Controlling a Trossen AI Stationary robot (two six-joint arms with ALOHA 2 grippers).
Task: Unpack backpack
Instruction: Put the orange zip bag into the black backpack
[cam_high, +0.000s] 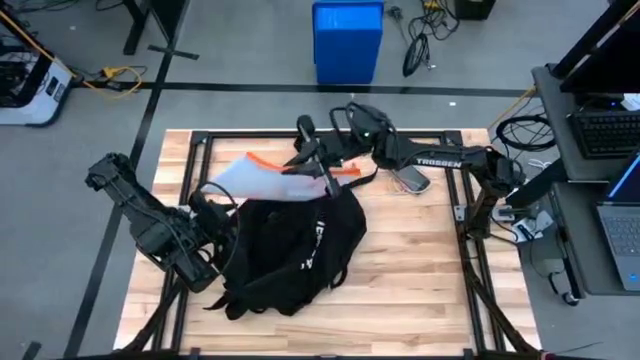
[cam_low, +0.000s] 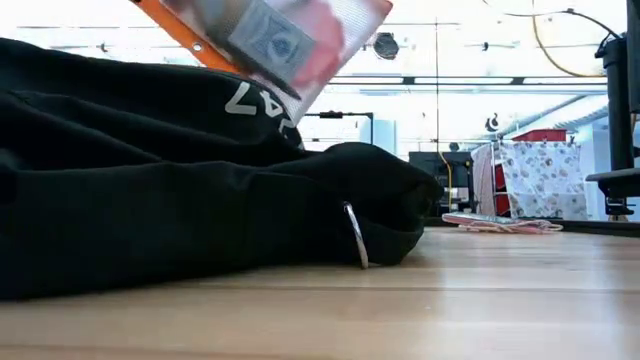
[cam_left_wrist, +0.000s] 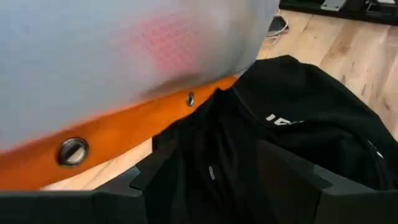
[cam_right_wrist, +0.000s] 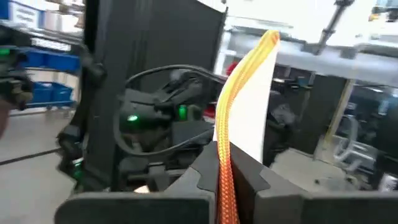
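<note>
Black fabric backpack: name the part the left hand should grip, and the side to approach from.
Probably the fabric rim of the opening of the black soft fabric backpack, approached from the table's left, where the left hand sits. The bag lies slumped flat, so that rim looks like the most pinchable fold. It is also where the right hand holds the translucent orange-edged pouch.
</note>
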